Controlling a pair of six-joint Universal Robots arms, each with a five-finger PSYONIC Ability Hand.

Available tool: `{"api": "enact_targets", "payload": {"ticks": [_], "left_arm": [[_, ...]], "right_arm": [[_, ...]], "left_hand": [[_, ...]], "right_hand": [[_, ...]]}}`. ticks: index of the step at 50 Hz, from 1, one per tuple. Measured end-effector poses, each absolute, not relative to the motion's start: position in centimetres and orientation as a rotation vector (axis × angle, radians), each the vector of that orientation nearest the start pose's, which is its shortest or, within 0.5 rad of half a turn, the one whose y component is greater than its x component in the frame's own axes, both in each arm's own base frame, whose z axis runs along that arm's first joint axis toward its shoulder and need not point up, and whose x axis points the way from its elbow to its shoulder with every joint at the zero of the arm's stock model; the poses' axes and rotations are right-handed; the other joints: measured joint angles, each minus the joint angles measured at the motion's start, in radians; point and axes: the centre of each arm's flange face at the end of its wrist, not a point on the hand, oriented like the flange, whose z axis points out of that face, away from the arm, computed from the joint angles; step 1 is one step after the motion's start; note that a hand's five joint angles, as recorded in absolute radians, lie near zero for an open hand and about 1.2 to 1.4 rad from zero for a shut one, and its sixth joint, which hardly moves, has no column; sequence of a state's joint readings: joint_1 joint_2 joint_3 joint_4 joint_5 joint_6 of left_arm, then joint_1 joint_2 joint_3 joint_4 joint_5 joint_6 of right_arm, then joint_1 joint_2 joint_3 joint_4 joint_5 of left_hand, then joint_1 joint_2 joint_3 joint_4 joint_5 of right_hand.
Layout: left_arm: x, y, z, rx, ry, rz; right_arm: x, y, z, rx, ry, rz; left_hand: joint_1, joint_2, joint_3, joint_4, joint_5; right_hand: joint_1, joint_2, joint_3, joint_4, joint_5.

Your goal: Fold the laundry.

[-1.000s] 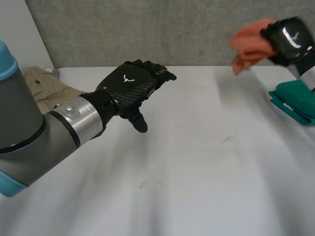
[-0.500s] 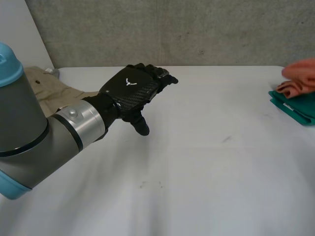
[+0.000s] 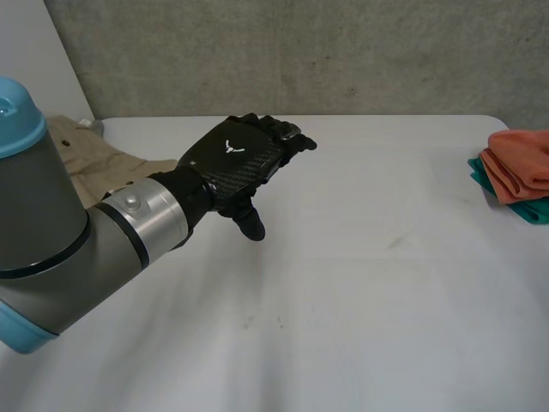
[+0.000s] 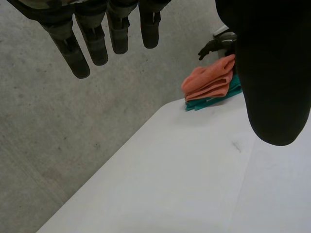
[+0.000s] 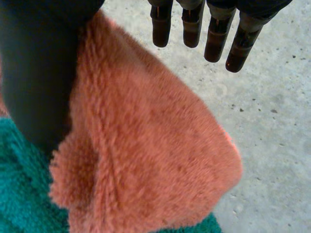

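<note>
Left hand (image 3: 236,159) fingers relaxed, empty. Right hand (image 5: 34,73) fingers straight over orange towel (image 3: 519,163), stacked on teal towel (image 3: 533,211), right edge. Beige garment (image 3: 81,150) upper left, nearer left hand.

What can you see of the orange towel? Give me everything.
The orange towel is a fluffy, terry-like cloth, folded into several layers with rounded fold edges. It lies flat on top of a folded teal towel at the far right edge of the white table. The right hand hangs just over it, with its fingers straight and clear of the pile and its thumb across one side. Whether the thumb touches the towel cannot be told.
</note>
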State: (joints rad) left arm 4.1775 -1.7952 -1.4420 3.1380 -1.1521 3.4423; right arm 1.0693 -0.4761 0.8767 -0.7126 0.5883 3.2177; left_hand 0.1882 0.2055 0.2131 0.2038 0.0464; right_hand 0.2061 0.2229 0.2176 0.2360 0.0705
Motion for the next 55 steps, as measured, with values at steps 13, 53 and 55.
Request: {"api": "enact_targets", "payload": {"ticks": [13, 53, 55], "left_arm": [[-31.8, -20.6, 27.7, 1.562, 2.243, -2.351], [-22.6, -30.9, 30.1, 0.825, 2.075, -2.349], [-21.6, -32.0, 29.7, 0.788, 2.07, -2.321]], "right_arm": [[-7.0, -50.1, 16.5, -0.808, 2.182, -2.433], [24.2, -30.7, 24.3, -0.997, 1.699, -2.271], [24.5, -30.1, 23.6, -1.013, 1.711, -2.243]], "left_hand": [[0.0, 0.0, 0.0, 0.0, 0.0], [-0.001, 0.0, 0.0, 0.0, 0.0], [-0.001, 0.0, 0.0, 0.0, 0.0]], "right_hand": [[0.0, 0.0, 0.0, 0.0, -0.011], [0.0, 0.0, 0.0, 0.0, -0.012], [0.0, 0.0, 0.0, 0.0, -0.012]]}}
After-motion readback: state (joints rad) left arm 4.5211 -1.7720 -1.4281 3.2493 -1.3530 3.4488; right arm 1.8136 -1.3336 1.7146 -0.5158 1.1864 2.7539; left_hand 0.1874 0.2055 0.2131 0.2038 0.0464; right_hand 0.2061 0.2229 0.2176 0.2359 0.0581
